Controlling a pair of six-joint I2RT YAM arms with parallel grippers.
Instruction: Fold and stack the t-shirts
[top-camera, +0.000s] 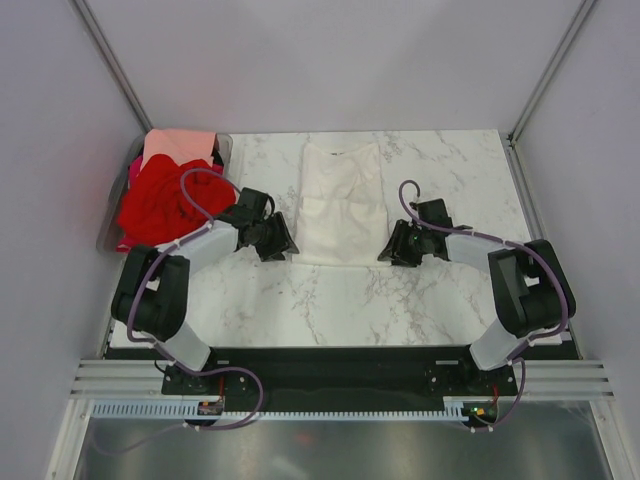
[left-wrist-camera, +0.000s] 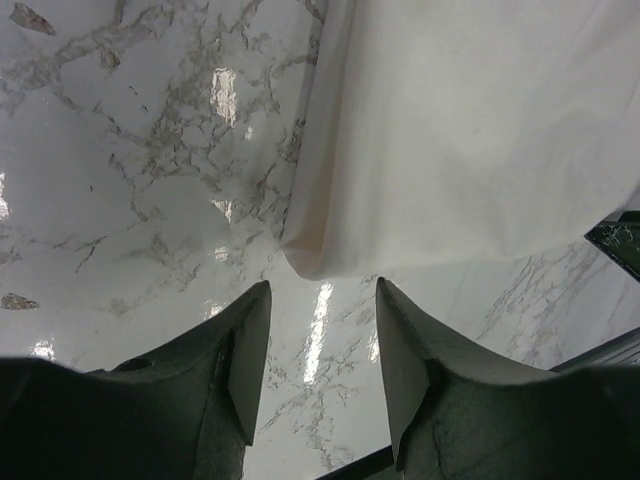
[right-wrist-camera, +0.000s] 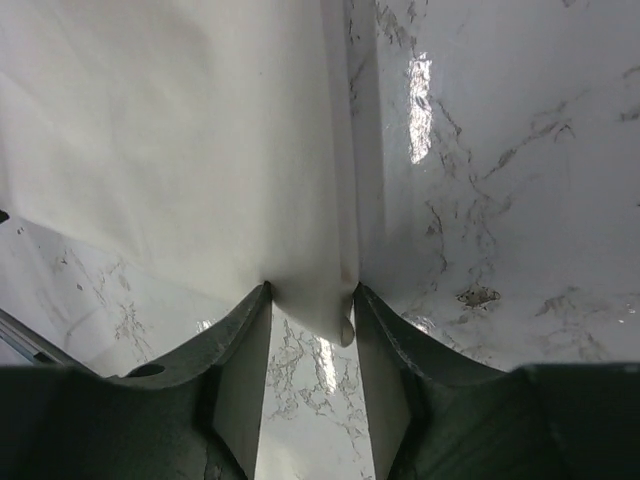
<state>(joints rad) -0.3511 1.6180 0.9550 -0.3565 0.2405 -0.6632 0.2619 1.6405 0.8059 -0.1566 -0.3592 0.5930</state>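
Your left claw (left-wrist-camera: 322, 285) stood part open, empty, just short of a corner of the shirt (left-wrist-camera: 470, 130). Your right claw (right-wrist-camera: 312, 288) straddled another corner, part open, touching cloth on both sides.

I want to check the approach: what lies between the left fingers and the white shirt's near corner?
Only a strip of bare marble table. The left wrist view shows the left gripper short of the shirt, not touching it.

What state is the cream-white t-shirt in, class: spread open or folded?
Folded lengthwise: the cream-white t-shirt lies flat as a narrow strip on the marble table, no sleeves sticking out.
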